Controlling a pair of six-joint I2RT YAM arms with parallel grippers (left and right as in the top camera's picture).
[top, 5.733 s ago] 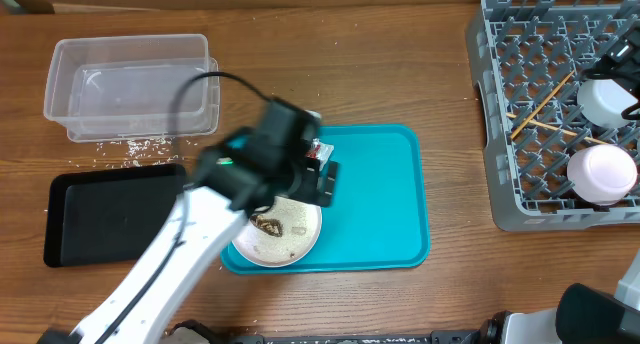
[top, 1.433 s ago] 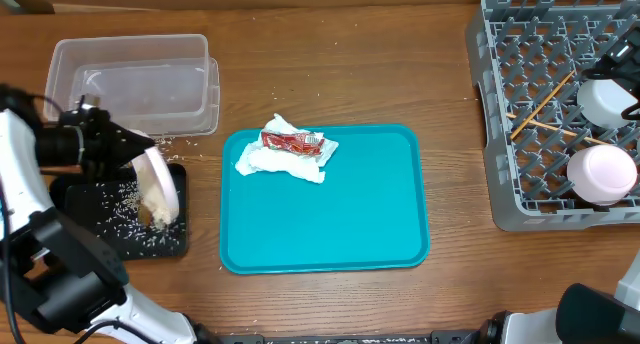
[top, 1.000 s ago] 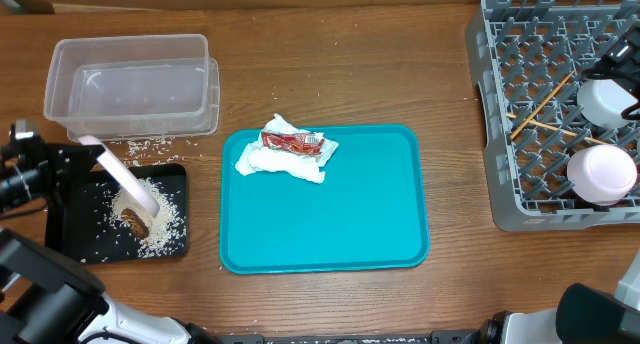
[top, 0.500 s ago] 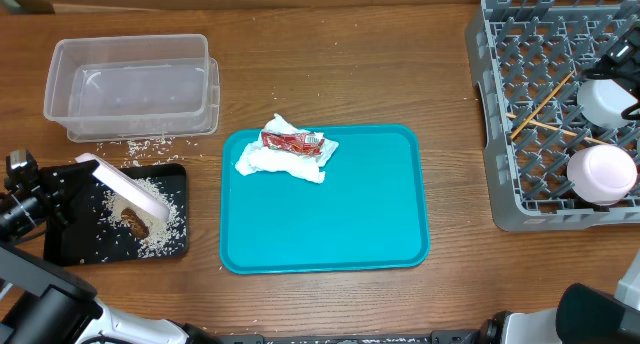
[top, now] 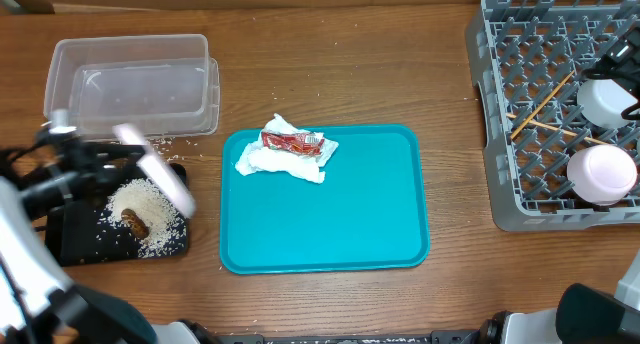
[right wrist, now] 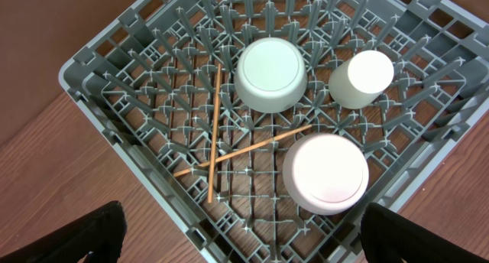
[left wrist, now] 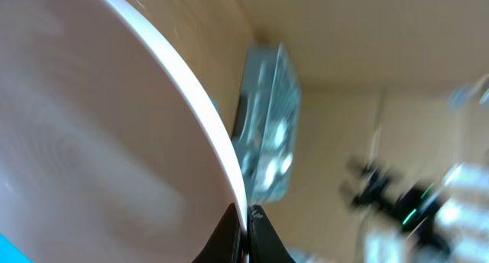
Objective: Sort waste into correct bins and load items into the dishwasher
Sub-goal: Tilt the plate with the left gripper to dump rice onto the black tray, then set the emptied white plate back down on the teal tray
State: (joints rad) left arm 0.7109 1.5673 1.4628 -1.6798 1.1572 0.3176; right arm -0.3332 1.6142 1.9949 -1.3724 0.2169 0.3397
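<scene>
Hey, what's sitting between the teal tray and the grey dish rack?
Nothing. The overhead view shows only bare wooden table between the teal rectangular plastic tray and the grey plastic lattice dish rack.

Bright, even light; the plate and left wrist view are motion-blurred.

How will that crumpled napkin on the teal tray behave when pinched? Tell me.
Probably floppy: the napkin lies crumpled in soft folds. Likely light, and may slide on the smooth teal tray. The red wrapper on top could drop off.
</scene>
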